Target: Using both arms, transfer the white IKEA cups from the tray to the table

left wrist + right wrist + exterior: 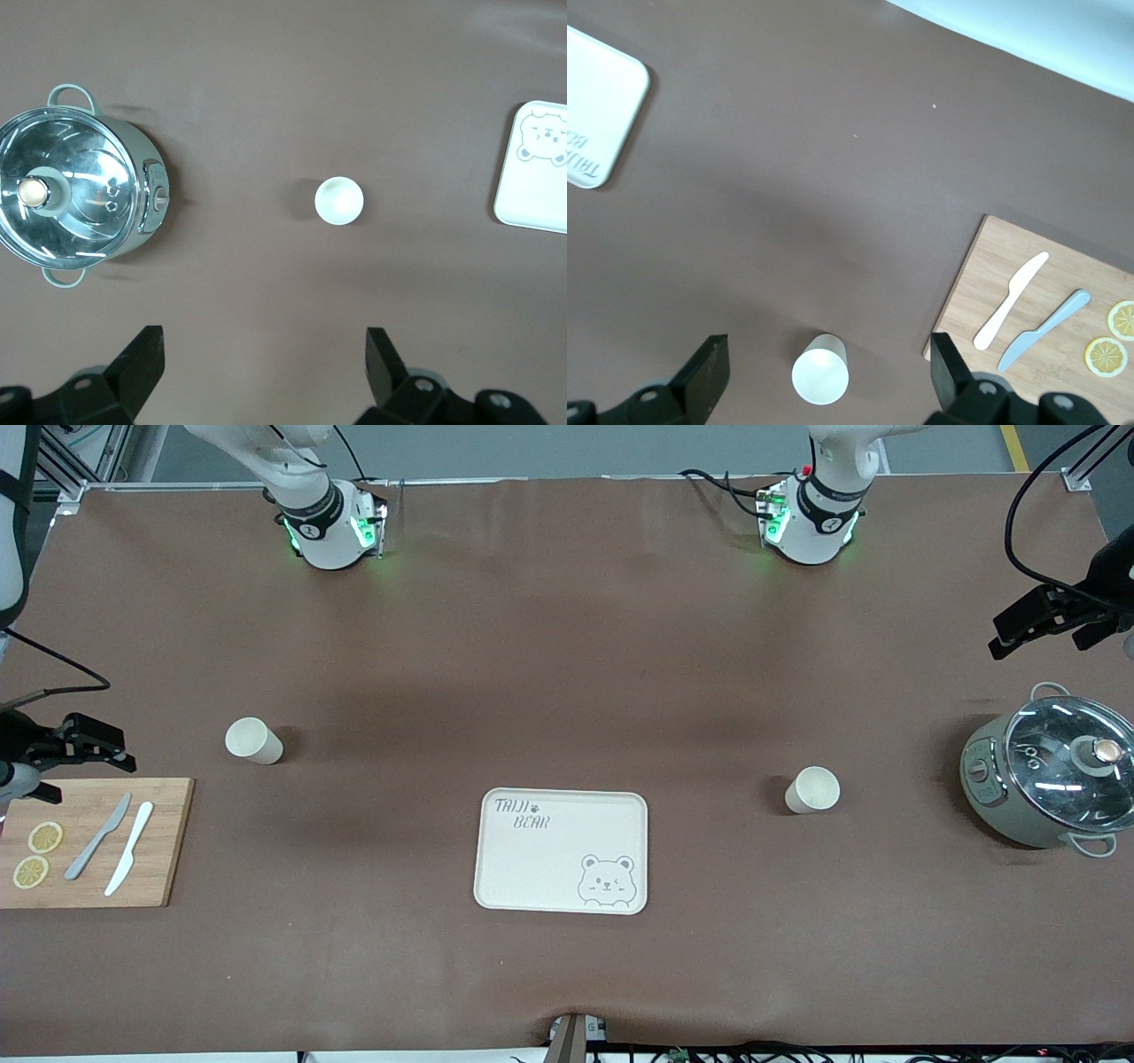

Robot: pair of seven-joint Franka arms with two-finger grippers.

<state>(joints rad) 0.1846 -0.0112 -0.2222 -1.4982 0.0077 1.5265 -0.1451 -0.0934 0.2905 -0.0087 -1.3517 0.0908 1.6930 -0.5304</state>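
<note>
Front view: both claws (1045, 624) (80, 746) raised, wide open.

Cups: two small cream-white handleless tapered tumblers, one (253, 740) at centre-left of the front view, one (812, 790) at centre-right.
Trays: one cream rectangular tray with a bear drawing (562, 851), lower centre of the frame.
Pots: one grey-green cooking pot with a glass lid (1048, 777), at the frame's right edge.
Boards: one rectangular bamboo cutting board (159, 841), lower left.
Knives: two on the board, one grey plastic (98, 836), one white plastic (129, 848).
Lemon slices: two round yellow ones (45, 837) (30, 872) on the board.
Grippers: two black two-finger ones, left gripper (1045, 622) upper right, right gripper (84, 743) at the frame's left edge.
</note>
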